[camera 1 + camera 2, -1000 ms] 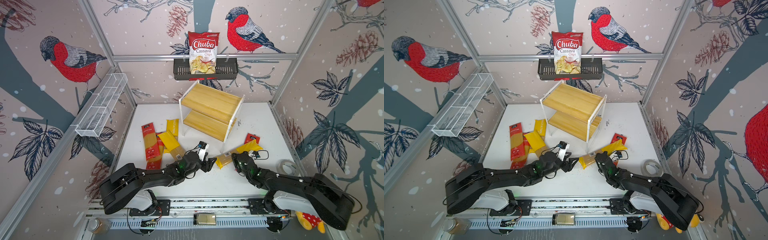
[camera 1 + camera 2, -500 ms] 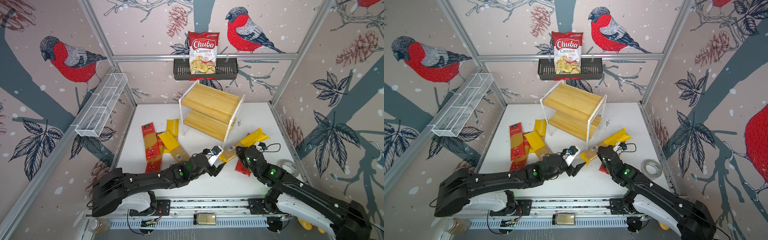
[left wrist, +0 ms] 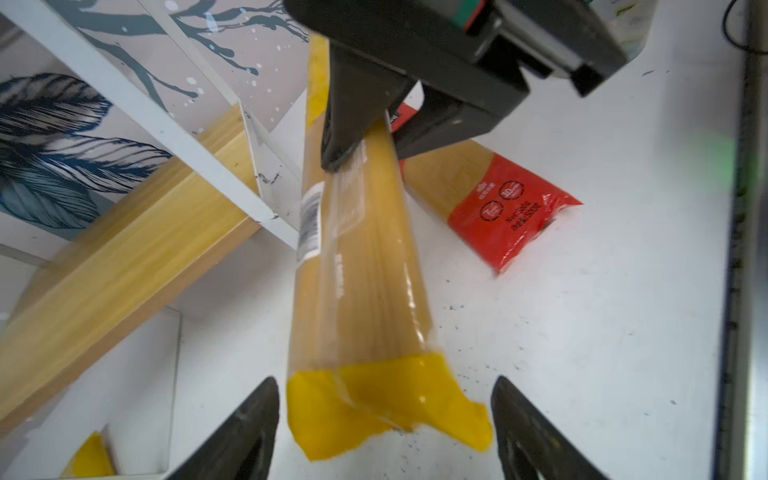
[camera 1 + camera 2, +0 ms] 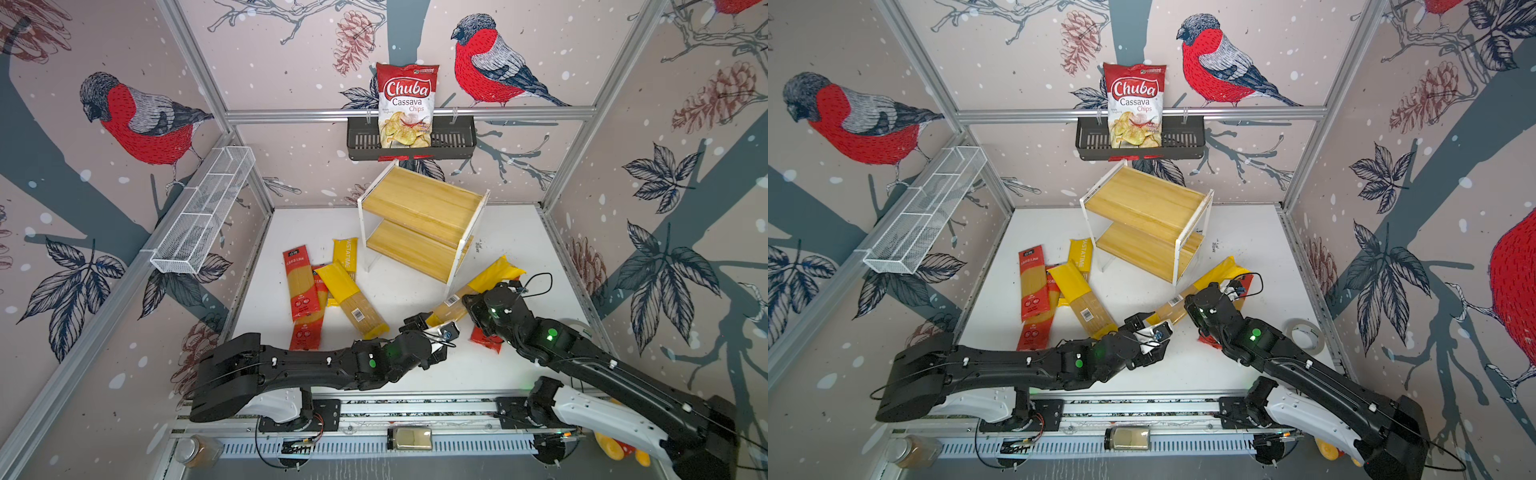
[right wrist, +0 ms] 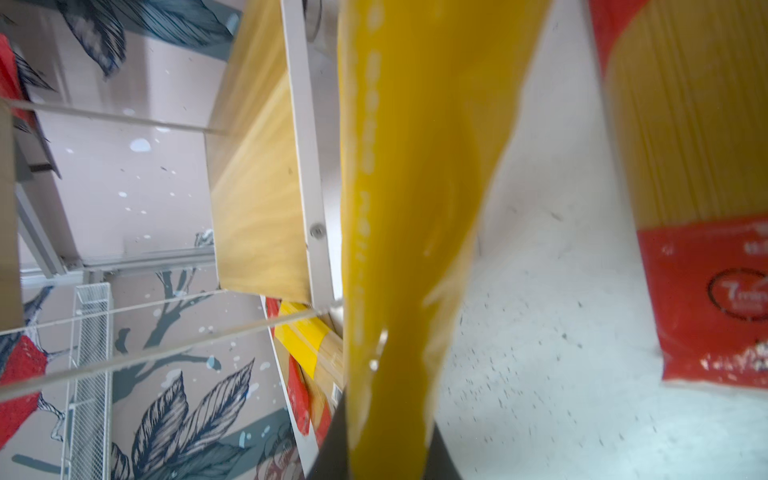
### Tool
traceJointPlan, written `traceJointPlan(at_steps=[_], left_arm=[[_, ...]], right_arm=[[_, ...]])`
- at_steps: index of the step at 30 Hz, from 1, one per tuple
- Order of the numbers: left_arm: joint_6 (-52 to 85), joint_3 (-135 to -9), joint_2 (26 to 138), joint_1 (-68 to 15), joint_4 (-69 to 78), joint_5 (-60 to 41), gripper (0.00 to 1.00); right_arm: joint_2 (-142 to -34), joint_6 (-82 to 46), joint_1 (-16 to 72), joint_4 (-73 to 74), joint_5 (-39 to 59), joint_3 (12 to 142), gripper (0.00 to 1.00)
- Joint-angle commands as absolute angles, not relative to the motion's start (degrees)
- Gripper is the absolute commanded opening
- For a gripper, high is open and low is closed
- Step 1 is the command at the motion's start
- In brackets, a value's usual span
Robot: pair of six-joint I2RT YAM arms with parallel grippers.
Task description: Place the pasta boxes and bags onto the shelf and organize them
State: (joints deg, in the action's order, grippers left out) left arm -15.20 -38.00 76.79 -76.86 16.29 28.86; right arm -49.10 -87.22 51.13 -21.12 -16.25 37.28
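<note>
Just off the shelf's (image 4: 419,216) front leg on the right arm's side, a handover looks to be shaping up! Right gripper (image 3: 374,145) is clamped across the yellow spaghetti bag (image 3: 361,270) at the top of its clear window, and the bag slants away from that leg toward the left gripper (image 3: 384,380). That one stands wide apart, a finger on each side of the bag's yellow tail end, gripping nothing yet. Both boards of the shelf are bare. A red pack (image 3: 503,208) lies flat on the table (image 4: 519,232) on the far side of the bag from the shelf, and the other loose packs (image 4: 332,286) sit piled off the shelf's opposite side. My read: this bag is light and long, stiff along the strands but brittle inside, with slick film. Better to squeeze on the packed strands, not the floppy crimped tail, or it may slip or sag.
</note>
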Motion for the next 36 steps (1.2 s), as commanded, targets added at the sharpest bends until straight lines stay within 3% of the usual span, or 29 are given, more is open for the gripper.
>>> traceJointPlan(at_steps=[1,10,24,27,31,36], left_arm=[[-21.12,-37.79,77.58,-76.97,22.47,36.26,0.75],[-29.85,-36.41,80.33,-76.99,30.83,37.94,0.61],[-33.08,-37.27,83.29,-77.21,35.38,35.73,0.28],[-30.95,-37.77,83.83,-77.23,35.08,35.68,0.2],[-27.9,-39.67,84.87,-77.23,32.88,36.0,0.01],[-24.6,-40.61,85.43,-77.19,32.5,38.45,0.0]], right_arm=[[-49.13,-87.81,52.65,-18.86,-15.92,39.3,0.0],[-49.13,-86.97,54.38,-19.66,-16.22,42.08,0.0],[-50.03,-82.59,55.74,-14.86,-16.6,41.58,0.01],[-50.03,-82.39,55.78,-13.9,-16.78,40.86,0.03],[-49.72,-82.68,55.78,-12.79,-17.55,39.83,0.08],[-49.07,-82.83,55.8,-12.26,-18.71,38.84,0.13]])
